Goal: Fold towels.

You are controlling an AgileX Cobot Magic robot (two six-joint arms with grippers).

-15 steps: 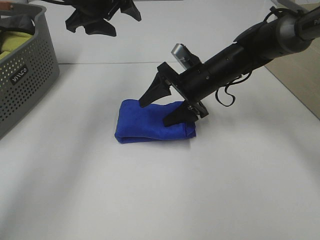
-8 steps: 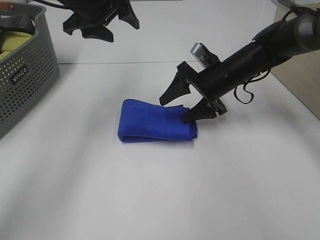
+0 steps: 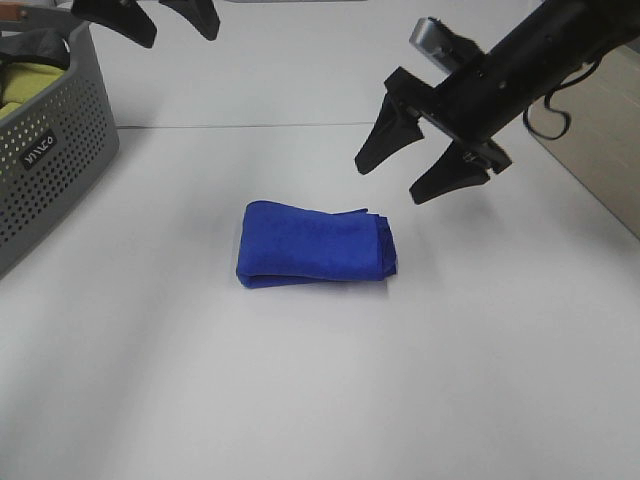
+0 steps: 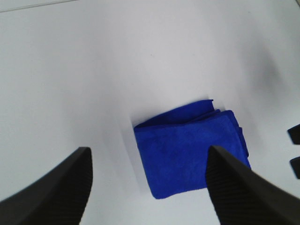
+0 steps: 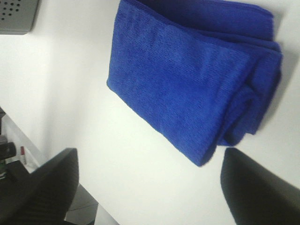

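Note:
The royal-blue towel (image 3: pixel 314 244) lies folded into a thick small rectangle on the white table, with loose layered ends at its right side. It also shows in the left wrist view (image 4: pixel 190 151) and the right wrist view (image 5: pixel 197 79). My right gripper (image 3: pixel 397 178) is open and empty, raised above and to the right of the towel, apart from it. My left gripper (image 3: pixel 150 22) is open and empty, high at the back left near the basket.
A grey perforated basket (image 3: pixel 50 150) stands at the left edge with a yellow-green cloth (image 3: pixel 25 85) inside. A beige box stands at the far right of the table, its lower edge running diagonally.
My right gripper has let go of the towel's right end and risen up and to the right. My left gripper has moved up and left. The towel stays folded.

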